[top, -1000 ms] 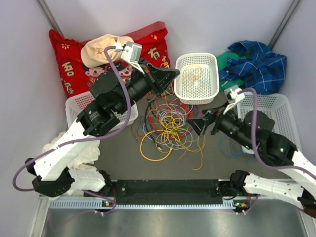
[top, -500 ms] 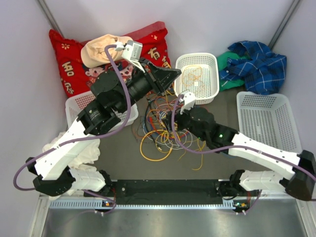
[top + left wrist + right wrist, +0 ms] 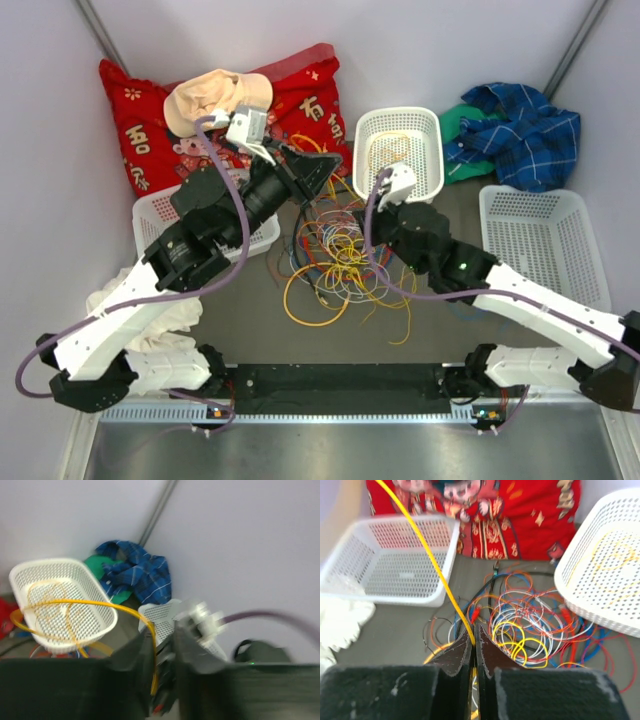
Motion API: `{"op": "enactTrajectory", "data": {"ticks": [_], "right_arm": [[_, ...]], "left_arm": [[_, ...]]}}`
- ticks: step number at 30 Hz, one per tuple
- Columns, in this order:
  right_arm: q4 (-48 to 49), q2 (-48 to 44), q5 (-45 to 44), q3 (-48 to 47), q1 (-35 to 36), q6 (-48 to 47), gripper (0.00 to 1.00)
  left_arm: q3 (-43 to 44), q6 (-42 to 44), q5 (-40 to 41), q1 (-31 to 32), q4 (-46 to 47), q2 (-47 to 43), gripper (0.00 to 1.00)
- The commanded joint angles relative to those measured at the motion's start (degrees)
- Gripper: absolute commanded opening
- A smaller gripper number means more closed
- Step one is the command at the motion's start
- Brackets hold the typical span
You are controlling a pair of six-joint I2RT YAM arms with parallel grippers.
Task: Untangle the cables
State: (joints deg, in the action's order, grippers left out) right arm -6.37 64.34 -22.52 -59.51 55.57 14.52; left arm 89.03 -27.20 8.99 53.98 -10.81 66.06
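While left gripper (image 3: pixel 162 642) starts to open on yellow cable and right gripper (image 3: pixel 474 641) clamps it (jaws closed tight), three white baskets (image 3: pixel 545 240) flank the cables (image 3: pixel 340 250): 9, 1, 3 o'clock.

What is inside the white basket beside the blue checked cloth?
A few thin yellow and orange cables lie looped on the basket floor. The right wrist camera covers its near edge, hiding anything there.

We read top external as high, behind arm bases, looking down, far, taking in whole table (image 3: pixel 255 310). Left wrist: low, close, facing right toward far corner, blurred. Right wrist: low, close, facing left over cables (image 3: pixel 530 625). All three share middle white basket (image 3: pixel 400 113); wrist views share yellow cable (image 3: pixel 75 602).
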Motion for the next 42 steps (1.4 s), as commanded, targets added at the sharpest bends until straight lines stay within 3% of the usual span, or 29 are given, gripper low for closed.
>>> {"op": "enactTrajectory", "data": {"ticks": [1, 4, 10, 16, 27, 42], "right_arm": [[-9.3, -4.6, -5.2, -13.9, -0.4, -2.4, 0.00], [-15.6, -3.3, -8.1, -24.0, -0.6, -6.1, 0.00], [-22.6, 3.2, -10.5, -41.1, -4.6, -8.6, 0.00], [-23.3, 10.4, -9.3, -49.9, -10.1, -9.3, 0.00], [-22.3, 21.9, -3.5, -54.0, -24.5, -1.1, 0.00], [-18.8, 40.7, 1.9, -69.6, -31.3, 3.9, 0.00]], "left_arm": [[-10.3, -0.3, 14.6, -0.2, 0.7, -5.2, 0.49], [-18.9, -3.6, 21.2, -0.3, 1.1, -9.6, 0.99], [-32.4, -8.3, 26.4, -0.3, 1.2, -17.5, 0.99], [-40.7, -15.2, 27.7, -0.2, -3.7, -22.2, 0.99], [-52.7, -27.3, 20.2, -0.2, -10.2, -26.1, 0.99], [-66.1, -35.6, 13.3, -0.2, -6.8, -27.7, 0.99]]}}
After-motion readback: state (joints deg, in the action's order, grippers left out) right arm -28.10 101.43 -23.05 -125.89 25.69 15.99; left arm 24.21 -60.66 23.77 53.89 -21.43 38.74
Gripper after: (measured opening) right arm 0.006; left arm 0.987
